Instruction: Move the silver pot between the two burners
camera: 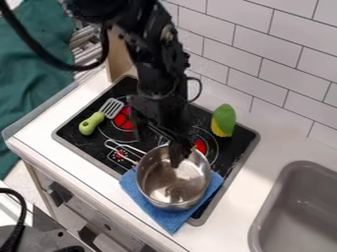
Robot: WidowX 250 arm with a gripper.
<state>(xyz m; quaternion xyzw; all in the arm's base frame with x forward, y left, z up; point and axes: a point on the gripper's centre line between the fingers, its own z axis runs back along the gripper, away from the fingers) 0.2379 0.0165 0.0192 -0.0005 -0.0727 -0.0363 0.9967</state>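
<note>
While pot (pixel 172 184) rests on blue cloth (pixel 156 213) | end effector (pixel 176 160) seemingly inside it

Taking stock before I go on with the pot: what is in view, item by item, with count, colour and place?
pot: 1, silver, on the cloth, front right of the stove
cloth: 1, blue, under the pot
spatula: 1, green handle, silver head, left part of the stove
toy: 1, green and yellow, back right of the stove
burners: 2 seen, red, on the stove
stove: 1, black, set in the counter
counter: 1, white, around the stove and sink
sink: 1, grey, right
tiles: many, white, wall behind
board: 1, tan, behind the stove
fabric: 1, teal, far left
arm: 1, black, from the top edge
gripper: 1, black, at the pot
</note>
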